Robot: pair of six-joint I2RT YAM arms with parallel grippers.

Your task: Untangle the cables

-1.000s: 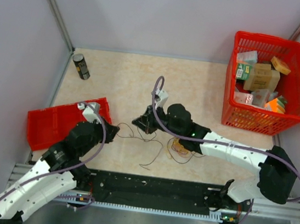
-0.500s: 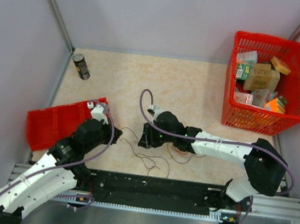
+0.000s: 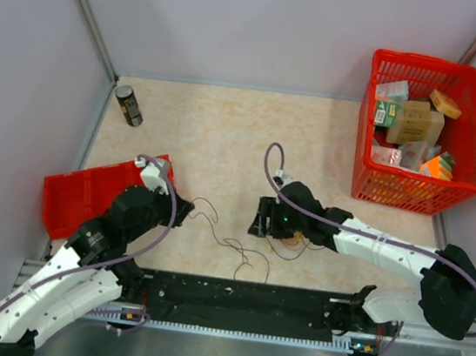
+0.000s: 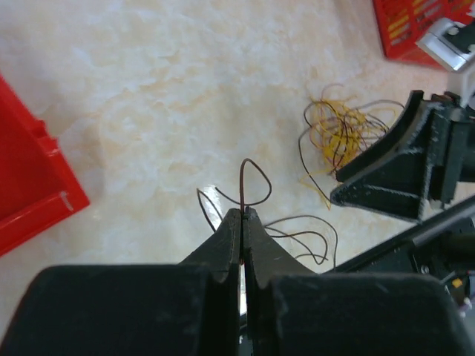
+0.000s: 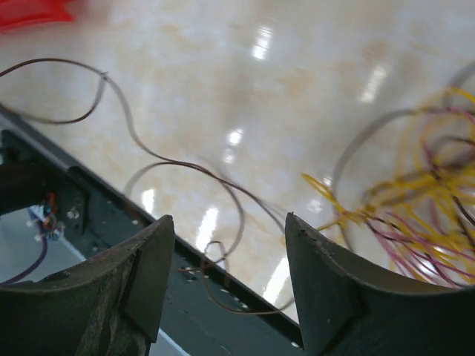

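Observation:
The cables lie in two parts. A yellow-orange tangle (image 3: 287, 235) (image 4: 341, 133) (image 5: 415, 200) rests on the table under the right gripper. A thin dark brown wire (image 3: 214, 226) (image 5: 185, 167) lies apart from it to the left in loose loops. My left gripper (image 3: 183, 209) (image 4: 243, 215) is shut on this brown wire, and a small loop (image 4: 251, 184) stands up just past its tips. My right gripper (image 3: 259, 219) (image 5: 228, 219) hangs open just left of the yellow tangle, with nothing held between its fingers.
A red basket (image 3: 468, 129) full of small boxes stands at the back right. A flat red tray (image 3: 77, 196) lies beside the left arm. A dark can (image 3: 128, 105) stands at the back left. The black rail (image 3: 240, 297) runs along the near edge.
My right gripper has opened and let go of the brown wire, then drawn back right toward the yellow tangle. The loose wire has settled on the table. The left gripper keeps its hold.

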